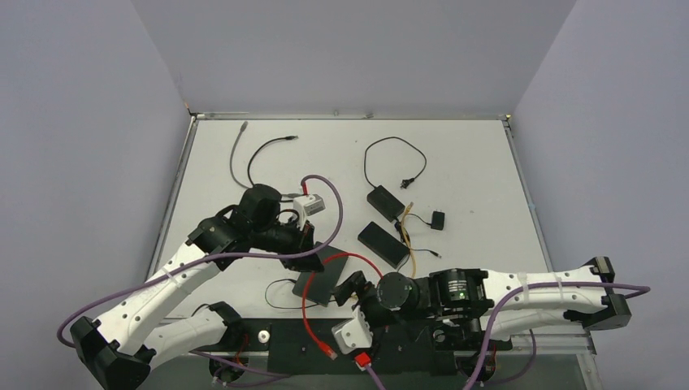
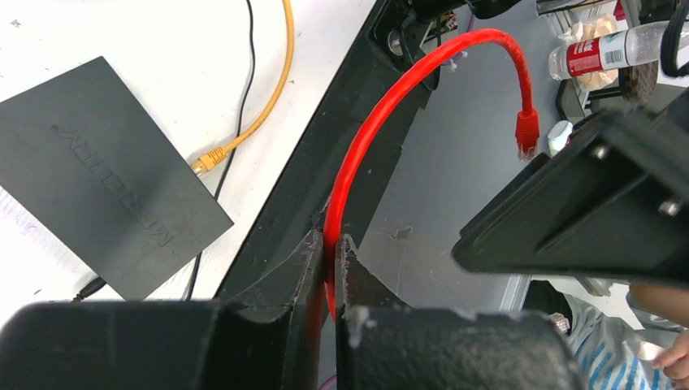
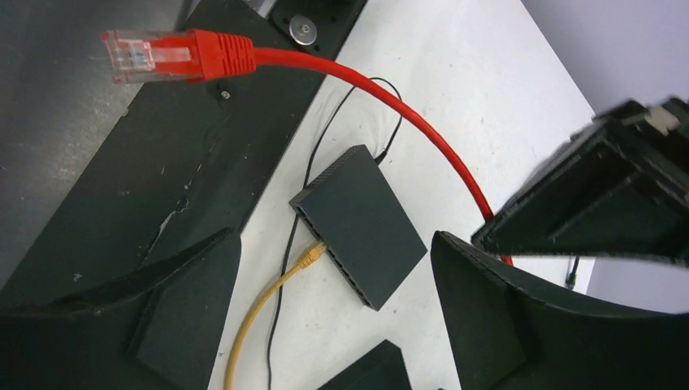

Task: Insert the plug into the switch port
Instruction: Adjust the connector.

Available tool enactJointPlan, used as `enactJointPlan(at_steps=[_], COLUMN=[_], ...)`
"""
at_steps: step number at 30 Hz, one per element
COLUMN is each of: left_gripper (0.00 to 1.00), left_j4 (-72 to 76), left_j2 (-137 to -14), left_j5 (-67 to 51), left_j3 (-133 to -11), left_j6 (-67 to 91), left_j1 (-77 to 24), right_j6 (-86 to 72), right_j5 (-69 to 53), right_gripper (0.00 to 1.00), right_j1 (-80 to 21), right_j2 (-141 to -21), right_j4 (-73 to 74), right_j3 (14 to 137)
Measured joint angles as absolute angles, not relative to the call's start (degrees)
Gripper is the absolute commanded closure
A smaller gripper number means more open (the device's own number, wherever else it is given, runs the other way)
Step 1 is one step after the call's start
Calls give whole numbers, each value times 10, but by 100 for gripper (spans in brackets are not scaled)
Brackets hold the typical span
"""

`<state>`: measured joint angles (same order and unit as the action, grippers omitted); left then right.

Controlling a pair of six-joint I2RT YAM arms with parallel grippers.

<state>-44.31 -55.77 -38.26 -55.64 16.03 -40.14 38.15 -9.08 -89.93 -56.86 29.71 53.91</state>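
So the plug (image 3: 154,55) on my feed is a clear RJ45 tip with a red boot. It sits on the free end of a red cable (image 1: 306,313) that arcs up and over the black base plate (image 3: 122,187) at the near edge of the desk (image 1: 455,146). It's hanging in the air, well apart from the switch (image 3: 361,223) and not in any port. The left end effector (image 2: 329,244) is pinched tight on the red cable partway along. The right end effector (image 3: 333,244) is spread wide with nothing in it. The switch is a flat dark box lying on the desk, with a yellow cable (image 3: 268,313) plugged into one port. In the left wrist view I can read "MERCURY" embossed on its top, upside down. There's a bottle (image 2: 597,53) with a red label in the background, but its print is too small to read.
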Motion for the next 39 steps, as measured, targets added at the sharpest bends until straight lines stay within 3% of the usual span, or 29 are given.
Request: enactJointPlan(at_steps=[19, 25, 30, 33, 39], left_gripper=[100, 100, 100, 100, 100], left_j4=[-438, -434, -432, -430, -427], left_j2=[-572, -574, -577, -578, -579], left_j5=[-400, -411, -417, -421, -427], left_j3=[-556, -556, -556, -556, -556], left_j6=[160, 160, 160, 160, 161], left_j1=[-422, -425, -428, -428, -431], right_j6=[481, 488, 488, 488, 483], right_j5=[-133, -160, -178, -185, -196], right_gripper=[19, 25, 41, 62, 77], right_j1=[-931, -931, -931, -931, -931], right_j2=[-686, -715, -727, -730, -731], right_j4=[200, 172, 160, 159, 158], right_j3=[573, 579, 580, 581, 591])
